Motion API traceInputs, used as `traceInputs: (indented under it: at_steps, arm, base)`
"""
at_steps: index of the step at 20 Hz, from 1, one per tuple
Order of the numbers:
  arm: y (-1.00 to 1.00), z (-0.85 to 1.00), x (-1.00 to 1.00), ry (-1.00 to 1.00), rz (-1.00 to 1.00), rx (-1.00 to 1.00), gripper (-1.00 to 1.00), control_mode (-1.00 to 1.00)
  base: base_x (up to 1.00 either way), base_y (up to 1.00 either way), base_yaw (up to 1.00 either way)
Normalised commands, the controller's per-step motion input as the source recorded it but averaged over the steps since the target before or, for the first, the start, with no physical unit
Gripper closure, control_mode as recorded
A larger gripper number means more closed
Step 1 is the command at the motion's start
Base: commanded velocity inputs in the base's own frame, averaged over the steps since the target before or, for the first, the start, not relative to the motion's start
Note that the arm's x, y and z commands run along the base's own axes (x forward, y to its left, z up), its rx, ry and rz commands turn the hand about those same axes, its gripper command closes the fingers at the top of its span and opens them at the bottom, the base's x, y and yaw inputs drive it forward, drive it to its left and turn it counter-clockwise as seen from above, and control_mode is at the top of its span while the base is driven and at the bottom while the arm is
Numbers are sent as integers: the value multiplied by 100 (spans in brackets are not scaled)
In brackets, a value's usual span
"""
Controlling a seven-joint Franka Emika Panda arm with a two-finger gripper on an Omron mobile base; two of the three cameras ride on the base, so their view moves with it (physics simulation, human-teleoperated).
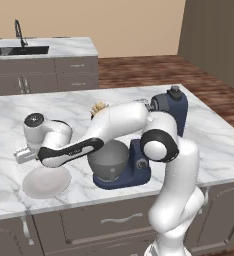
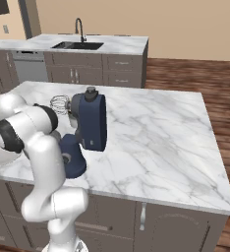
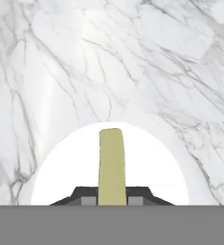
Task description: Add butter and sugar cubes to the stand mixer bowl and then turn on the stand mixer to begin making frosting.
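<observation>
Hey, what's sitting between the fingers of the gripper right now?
The butter, a pale yellow-green stick, runs up from between the two dark fingers in the hand view, with the white plate beneath it on the marble counter.

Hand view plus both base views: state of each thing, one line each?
butter: upright in the hand view, between the fingertips, over the white plate.
gripper: fingertips flank the butter; grip not clear.
white plate: flat on the counter.
stand mixer: head tilted up, whisk raised.
stand mixer bowl: seated on the mixer base.

White plate (image 1: 39, 187) on marble island counter (image 1: 209, 135), sink (image 2: 77, 46) and faucet (image 2: 79, 27) behind
</observation>
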Motion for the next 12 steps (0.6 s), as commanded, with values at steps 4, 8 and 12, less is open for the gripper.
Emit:
traceInputs:
  at_steps: [4,8,12]
  arm:
    - [-27,91,-6,0,-17,0,100,-100]
    - [-40,78,-4,0,-19,0,100,-100]
    - [-60,54,0,2,-22,0,100,-100]
  base:
    - [0,0,0]
    - [0,0,0]
    - [0,0,0]
